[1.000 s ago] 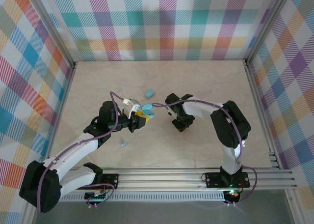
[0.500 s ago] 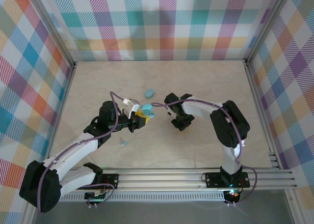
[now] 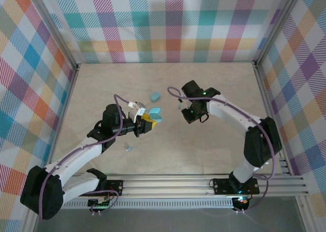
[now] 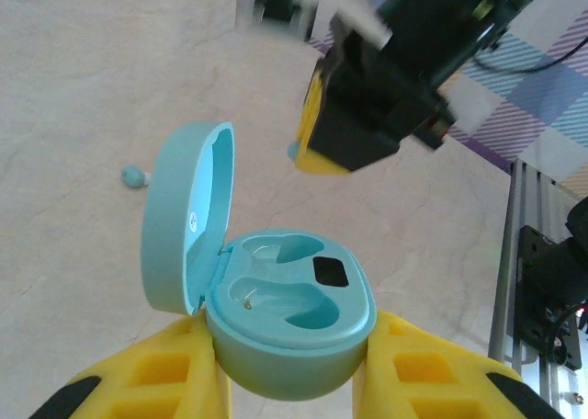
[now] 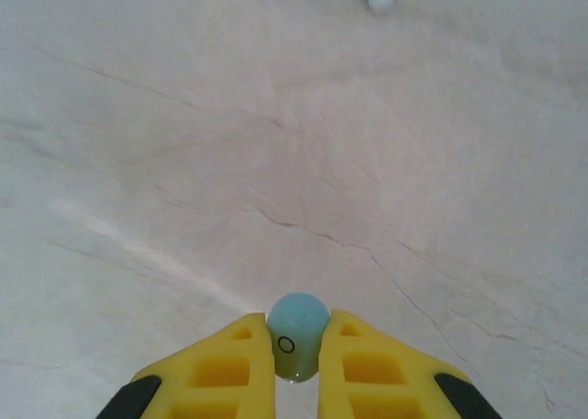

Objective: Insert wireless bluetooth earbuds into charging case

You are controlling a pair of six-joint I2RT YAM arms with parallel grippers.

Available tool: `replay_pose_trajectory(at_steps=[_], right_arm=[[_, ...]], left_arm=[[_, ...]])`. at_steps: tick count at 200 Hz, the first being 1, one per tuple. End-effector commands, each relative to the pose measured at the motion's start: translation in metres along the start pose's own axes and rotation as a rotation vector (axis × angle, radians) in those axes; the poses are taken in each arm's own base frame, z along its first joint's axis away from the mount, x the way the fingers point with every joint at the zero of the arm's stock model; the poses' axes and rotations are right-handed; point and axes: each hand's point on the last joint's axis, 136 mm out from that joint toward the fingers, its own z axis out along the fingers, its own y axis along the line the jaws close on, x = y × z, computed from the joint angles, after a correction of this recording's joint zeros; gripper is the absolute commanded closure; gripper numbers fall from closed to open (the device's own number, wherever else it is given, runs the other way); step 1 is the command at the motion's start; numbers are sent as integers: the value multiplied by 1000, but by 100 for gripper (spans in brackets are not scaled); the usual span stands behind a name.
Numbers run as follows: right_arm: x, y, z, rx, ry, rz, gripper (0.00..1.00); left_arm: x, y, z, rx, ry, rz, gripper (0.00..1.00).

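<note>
smooth oval plastic charging case (image 4: 289, 301); glossy round earbud (image 5: 298, 334) in right gripper (image 5: 296, 320)

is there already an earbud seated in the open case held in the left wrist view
No, both wells of the open charging case are empty, with only a small pin and a dark square visible inside.

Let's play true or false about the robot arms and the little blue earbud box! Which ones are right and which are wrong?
1. The charging case has its lid open. True.
2. Earbuds sit in both of its slots. False: both slots are empty.
3. The right gripper pinches an earbud. True.
4. The left gripper holds nothing. False: it grips the charging case.
5. A second earbud lies on the table. True.
</note>
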Motion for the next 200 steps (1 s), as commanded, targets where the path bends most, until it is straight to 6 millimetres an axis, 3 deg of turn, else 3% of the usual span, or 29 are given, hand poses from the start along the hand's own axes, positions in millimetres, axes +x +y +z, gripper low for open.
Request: replay_pose_trajectory(at_steps=[1,31,59,94,119,200], right_arm=[[-11,28,-38,-150,-73,11,88],[-23,55,-81,-213,-190,-67,88],[-32,96,-116,-367,-284,-127,88],[-45,129,-147,-567,-385,-107,87],[-49,136,-150,-620,-397,-93,87],[-44,146,-133,-695,-343,-44,88]], left_arm=[[-21,-12,-1,61,-54,45,100],[-22,-18,-2,97,-76,66,100],[-23,-27,-4,142,-100,107,100],[-25,-38,-9,167,-133,188,100],[-28,-42,-13,169,-156,219,100],[-33,-46,-20,153,-187,233,100]])
